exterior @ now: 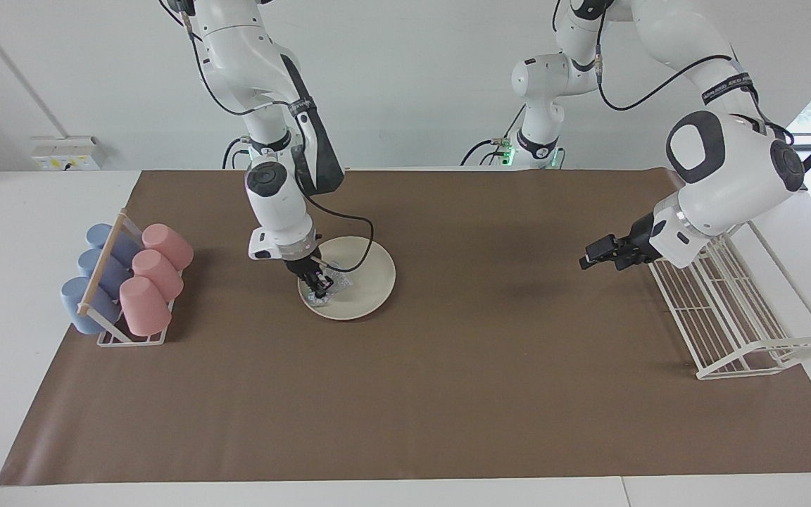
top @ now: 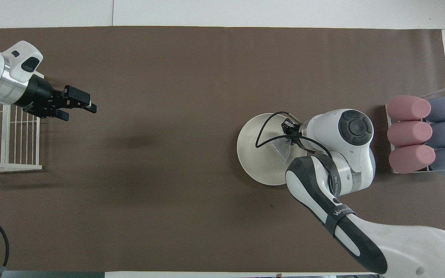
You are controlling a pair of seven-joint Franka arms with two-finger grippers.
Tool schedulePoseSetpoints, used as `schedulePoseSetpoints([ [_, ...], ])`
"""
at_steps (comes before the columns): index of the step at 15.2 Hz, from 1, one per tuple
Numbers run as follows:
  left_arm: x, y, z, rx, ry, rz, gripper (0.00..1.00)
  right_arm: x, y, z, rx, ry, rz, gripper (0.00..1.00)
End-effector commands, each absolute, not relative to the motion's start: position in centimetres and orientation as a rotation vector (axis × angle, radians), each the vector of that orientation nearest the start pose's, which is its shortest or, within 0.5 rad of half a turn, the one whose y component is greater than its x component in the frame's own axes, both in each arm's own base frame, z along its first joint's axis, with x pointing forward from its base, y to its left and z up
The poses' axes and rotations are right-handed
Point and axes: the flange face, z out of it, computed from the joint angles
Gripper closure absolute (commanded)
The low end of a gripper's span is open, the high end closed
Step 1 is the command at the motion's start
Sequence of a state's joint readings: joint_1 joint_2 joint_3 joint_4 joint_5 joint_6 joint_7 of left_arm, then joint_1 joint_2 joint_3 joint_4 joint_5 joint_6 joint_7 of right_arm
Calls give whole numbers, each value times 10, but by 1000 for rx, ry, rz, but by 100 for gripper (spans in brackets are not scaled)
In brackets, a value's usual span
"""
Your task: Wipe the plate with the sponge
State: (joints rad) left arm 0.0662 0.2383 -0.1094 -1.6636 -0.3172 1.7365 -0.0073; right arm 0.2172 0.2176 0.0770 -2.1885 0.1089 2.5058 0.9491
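The cream-white plate (exterior: 370, 271) lies on the brown mat toward the right arm's end of the table; it also shows in the overhead view (top: 255, 154). The silvery, speckled sponge (exterior: 335, 284) lies on the part of the plate toward the cup rack; in the overhead view (top: 280, 148) my wrist partly covers it. My right gripper (exterior: 319, 284) points down onto the plate, shut on the sponge and pressing it against the plate. My left gripper (exterior: 588, 258) is open and empty, held up over the mat beside the white wire rack, waiting; it also shows in the overhead view (top: 85, 108).
A rack with pink and blue cups (exterior: 131, 282) stands at the right arm's end of the mat. A white wire rack (exterior: 729, 310) stands at the left arm's end. A black cable loops from the right wrist over the plate.
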Motion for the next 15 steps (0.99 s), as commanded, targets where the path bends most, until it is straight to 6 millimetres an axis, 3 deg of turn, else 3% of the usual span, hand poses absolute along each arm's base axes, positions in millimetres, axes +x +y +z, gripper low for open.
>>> schedulePoseSetpoints([
  [1,607,-49,463,-3436,-97,263,0,530,175,267,-2827,1129,23,100],
  [7,607,-51,462,-3435,-93,261,0,494,262,270,-2721,1356,45,100],
  [12,608,-52,463,-3436,-88,256,0,490,275,273,-2680,1427,48,100],
  [15,608,-52,463,-3436,-88,256,0,509,287,307,-2591,1537,42,100],
])
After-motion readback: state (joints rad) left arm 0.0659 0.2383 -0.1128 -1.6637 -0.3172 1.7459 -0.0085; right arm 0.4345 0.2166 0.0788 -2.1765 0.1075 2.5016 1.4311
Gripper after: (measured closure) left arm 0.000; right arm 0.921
